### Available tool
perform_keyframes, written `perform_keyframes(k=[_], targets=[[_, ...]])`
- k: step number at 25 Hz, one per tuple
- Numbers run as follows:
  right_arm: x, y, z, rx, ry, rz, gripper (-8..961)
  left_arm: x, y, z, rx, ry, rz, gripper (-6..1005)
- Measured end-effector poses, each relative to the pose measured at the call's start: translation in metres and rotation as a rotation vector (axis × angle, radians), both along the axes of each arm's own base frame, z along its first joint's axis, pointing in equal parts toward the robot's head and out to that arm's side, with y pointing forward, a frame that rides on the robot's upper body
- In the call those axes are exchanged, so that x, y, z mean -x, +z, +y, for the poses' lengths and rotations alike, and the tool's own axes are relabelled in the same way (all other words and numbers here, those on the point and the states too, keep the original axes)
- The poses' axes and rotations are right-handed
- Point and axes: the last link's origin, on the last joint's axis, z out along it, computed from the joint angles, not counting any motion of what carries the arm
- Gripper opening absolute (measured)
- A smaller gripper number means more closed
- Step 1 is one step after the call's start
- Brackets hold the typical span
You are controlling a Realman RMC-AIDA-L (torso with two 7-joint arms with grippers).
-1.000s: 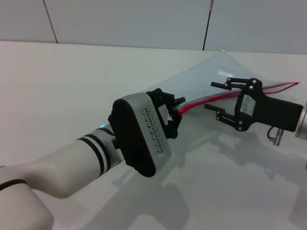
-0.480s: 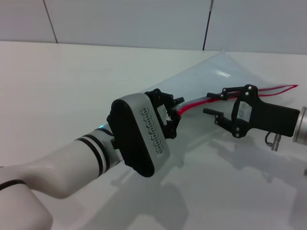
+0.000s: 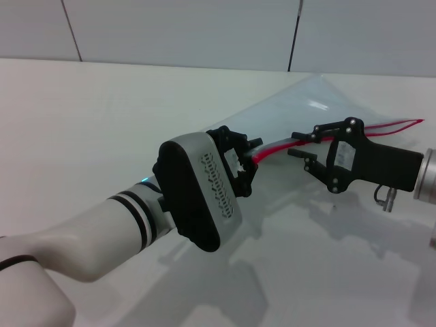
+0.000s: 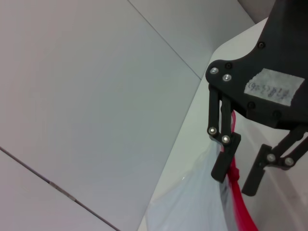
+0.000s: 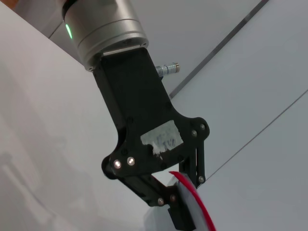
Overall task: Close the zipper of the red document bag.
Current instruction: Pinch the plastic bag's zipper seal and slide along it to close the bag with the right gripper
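The red document bag (image 3: 320, 102) is a translucent pale pouch held up off the white table, sloping toward the back right. Its zipper (image 3: 381, 127) is a thin red strip along the near edge. My left gripper (image 3: 250, 157) is shut on the bag's near zipper end, which the right wrist view shows as the red edge (image 5: 195, 199) clamped in the left gripper (image 5: 182, 211). My right gripper (image 3: 297, 144) is open, one finger above and one below the red strip, a short way right of the left gripper. The left wrist view shows the right gripper (image 4: 239, 169) straddling the zipper (image 4: 237, 192). I cannot make out the slider.
The white table (image 3: 88, 116) spreads out to the left and front. A grey panelled wall (image 3: 177, 27) stands behind it. My left forearm (image 3: 129, 225) fills the lower left of the head view.
My right gripper has slid left along the zipper toward the left gripper, and its fingers have narrowed around the red strip. The left arm has held still.
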Motion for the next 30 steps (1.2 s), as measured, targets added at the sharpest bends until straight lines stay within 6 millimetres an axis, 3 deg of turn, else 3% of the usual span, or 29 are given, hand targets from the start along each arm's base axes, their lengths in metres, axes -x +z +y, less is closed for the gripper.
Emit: perform_keyframes(k=[20,30], targets=[[0.0020,-0.0023,-0.0005,0.016,0.021,-0.020,81,-0.0008,-0.0007,0.0005,0.005,0.003,-0.005,55],[-0.0028,0.0008,0.0001,-0.005,-0.004,-0.012,65,-0.0021,-0.0033,-0.0025,0.014,-0.004,-0.005,55]])
